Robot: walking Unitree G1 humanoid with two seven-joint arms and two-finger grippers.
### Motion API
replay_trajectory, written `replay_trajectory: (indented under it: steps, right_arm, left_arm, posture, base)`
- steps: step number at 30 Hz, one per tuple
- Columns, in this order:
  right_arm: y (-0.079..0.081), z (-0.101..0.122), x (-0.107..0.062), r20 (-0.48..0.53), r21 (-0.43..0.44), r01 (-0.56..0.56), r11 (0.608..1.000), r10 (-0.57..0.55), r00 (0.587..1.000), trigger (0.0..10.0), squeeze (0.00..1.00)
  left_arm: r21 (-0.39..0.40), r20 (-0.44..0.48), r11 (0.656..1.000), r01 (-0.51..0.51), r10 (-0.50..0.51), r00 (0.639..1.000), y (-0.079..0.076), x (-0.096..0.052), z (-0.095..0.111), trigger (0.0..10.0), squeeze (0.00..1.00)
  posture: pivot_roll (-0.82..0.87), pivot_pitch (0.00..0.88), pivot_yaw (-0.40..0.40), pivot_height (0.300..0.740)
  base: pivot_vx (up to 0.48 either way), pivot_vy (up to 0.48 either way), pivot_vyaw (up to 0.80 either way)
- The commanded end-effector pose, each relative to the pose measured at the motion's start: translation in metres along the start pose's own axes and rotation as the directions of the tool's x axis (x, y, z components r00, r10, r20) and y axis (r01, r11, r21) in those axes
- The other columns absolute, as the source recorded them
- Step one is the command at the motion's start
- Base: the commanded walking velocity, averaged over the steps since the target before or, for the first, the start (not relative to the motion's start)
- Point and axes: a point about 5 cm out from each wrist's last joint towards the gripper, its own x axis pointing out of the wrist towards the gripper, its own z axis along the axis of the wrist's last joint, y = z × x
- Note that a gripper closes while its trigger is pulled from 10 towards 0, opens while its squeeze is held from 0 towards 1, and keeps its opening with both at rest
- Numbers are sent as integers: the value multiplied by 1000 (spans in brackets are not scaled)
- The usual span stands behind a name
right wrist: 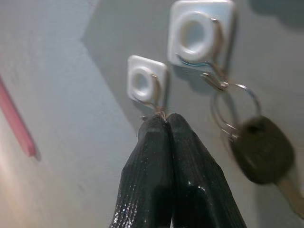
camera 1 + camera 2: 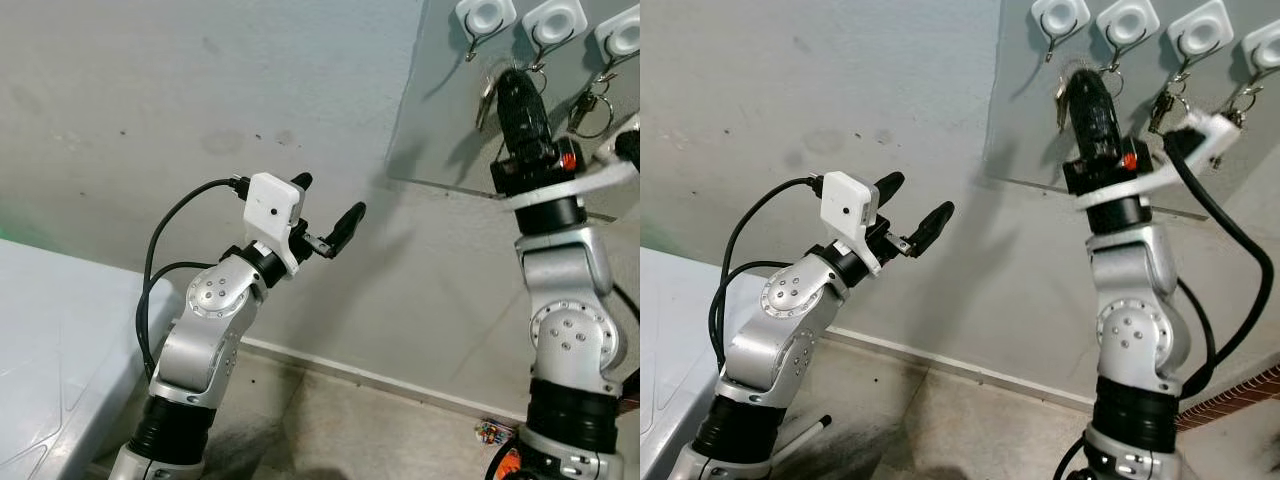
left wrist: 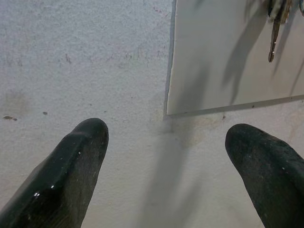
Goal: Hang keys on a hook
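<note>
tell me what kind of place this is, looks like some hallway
Probably a home entryway or hall, though that is a guess: a wall panel carries a row of white adhesive hooks, keys hang from several, and plain plaster wall meets a tiled floor.

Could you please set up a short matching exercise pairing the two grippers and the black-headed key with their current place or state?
Things:
1. left gripper
2. right gripper
3. black-headed key

Places or states:
A. hanging by its ring from a white hook
B. fingers spread apart, pointing at the bare wall
C. fingers pressed together, tips at a hook's wire

Pairs: 1-B, 2-C, 3-A
</note>
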Motion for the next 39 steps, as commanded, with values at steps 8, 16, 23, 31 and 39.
replay_trajectory:
  steps: [8, 16, 23, 31, 39]
  right_arm:
    - [14, -5, -3, -37, 39, -76, 996, 77, 996, 10000, 0]
    - [20, -8, 15, -51, 19, -135, 991, 136, 989, 10000, 0]
    - [18, -6, 27, -35, 21, -138, 990, 138, 990, 10000, 0]
    - [12, -7, 31, -18, 37, -108, 993, 109, 994, 10000, 0]
    - [8, -5, 32, 9, 41, -89, 995, 88, 996, 10000, 0]
  left_arm:
    - [-5, 10, 1000, 2, -2, 1000, 0, -2, 4, 10000, 0]
    - [-6, 10, 1000, -1, 1, 1000, 0, -2, 4, 10000, 0]
    - [-5, 12, 1000, -6, 6, 1000, 0, -3, 5, 10000, 0]
    - [-9, 13, 1000, -5, 5, 1000, -1, -2, 5, 10000, 0]
    - [-10, 11, 1000, -2, 2, 1000, -1, -3, 5, 10000, 0]
  posture:
    - [-7, 138, 20, 740]
    - [-5, 137, 17, 740]
    - [3, 137, 12, 740]
    - [7, 137, 5, 740]
    - [6, 138, 8, 740]
  base:
    - [0, 0, 0]
    - [0, 0, 0]
    - [0, 0, 0]
    - [0, 0, 0]
    - [0, 0, 0]
